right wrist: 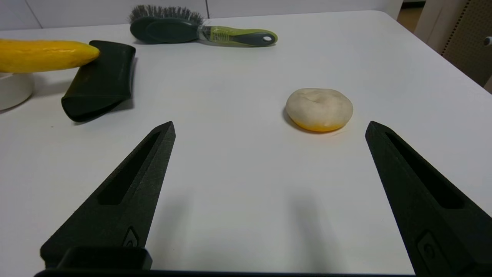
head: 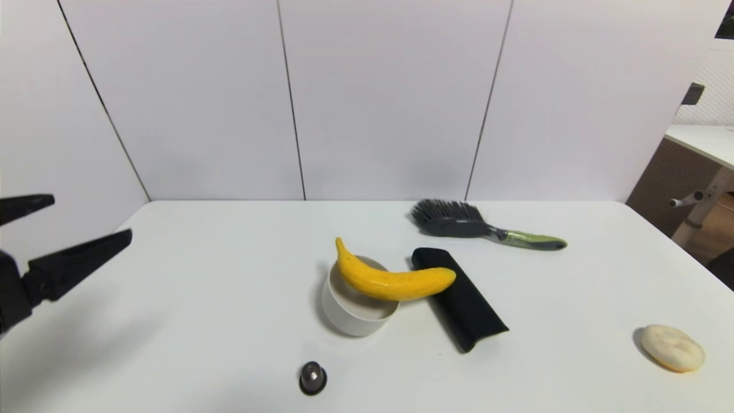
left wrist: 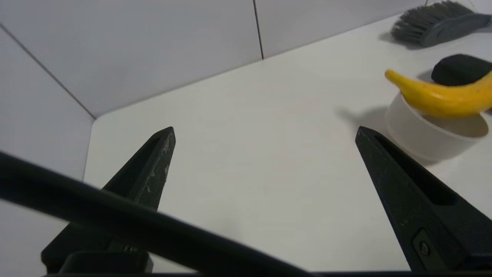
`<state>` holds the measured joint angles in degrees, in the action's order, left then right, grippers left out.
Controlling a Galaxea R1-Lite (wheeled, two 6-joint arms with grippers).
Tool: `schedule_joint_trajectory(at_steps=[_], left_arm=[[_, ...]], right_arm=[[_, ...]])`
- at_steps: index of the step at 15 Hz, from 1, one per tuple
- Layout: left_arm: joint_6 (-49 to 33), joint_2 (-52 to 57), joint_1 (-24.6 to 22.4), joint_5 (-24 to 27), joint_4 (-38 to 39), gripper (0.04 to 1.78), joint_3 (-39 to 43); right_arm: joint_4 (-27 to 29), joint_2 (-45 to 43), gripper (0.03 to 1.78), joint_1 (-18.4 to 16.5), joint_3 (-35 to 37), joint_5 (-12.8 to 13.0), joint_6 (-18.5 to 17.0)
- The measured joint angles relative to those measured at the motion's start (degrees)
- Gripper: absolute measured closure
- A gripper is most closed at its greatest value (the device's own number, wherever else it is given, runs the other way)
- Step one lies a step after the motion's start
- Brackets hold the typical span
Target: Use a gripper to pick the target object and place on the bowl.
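The yellow banana (head: 390,279) lies across the rim of the off-white bowl (head: 352,318) at the table's middle, its right end over a black case. It also shows in the left wrist view (left wrist: 442,98) on the bowl (left wrist: 419,132) and in the right wrist view (right wrist: 42,55), where a bit of the bowl (right wrist: 13,90) shows. My left gripper (head: 86,218) is open and empty at the far left, well apart from the bowl; its jaws stand wide in the left wrist view (left wrist: 265,130). My right gripper (right wrist: 269,125) is open and empty above the table's right part; it is out of the head view.
A black case (head: 461,298) lies right of the bowl, touching the banana. A hairbrush (head: 481,225) with a green handle lies at the back. A pale round bun (head: 672,347) sits at the right front. A small dark metal knob (head: 312,377) sits in front of the bowl.
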<state>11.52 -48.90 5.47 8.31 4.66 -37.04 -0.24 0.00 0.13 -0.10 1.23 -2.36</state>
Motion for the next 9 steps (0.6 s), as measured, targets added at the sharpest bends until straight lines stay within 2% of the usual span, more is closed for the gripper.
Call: schedule_joint_trajectory(at_steps=[5,9], left_arm=[[-5.49,20.68,-1.21,-3.96,0.0,0.13,22.37],[-9.11,35.45,-4.11,-7.85,-2.21,0.13,34.56]], right_arm=[[0.0,0.0,0.1,0.0,0.0,-0.02,0.02],[0.0,0.0,0.1,0.0,0.0,-0.02,0.02]])
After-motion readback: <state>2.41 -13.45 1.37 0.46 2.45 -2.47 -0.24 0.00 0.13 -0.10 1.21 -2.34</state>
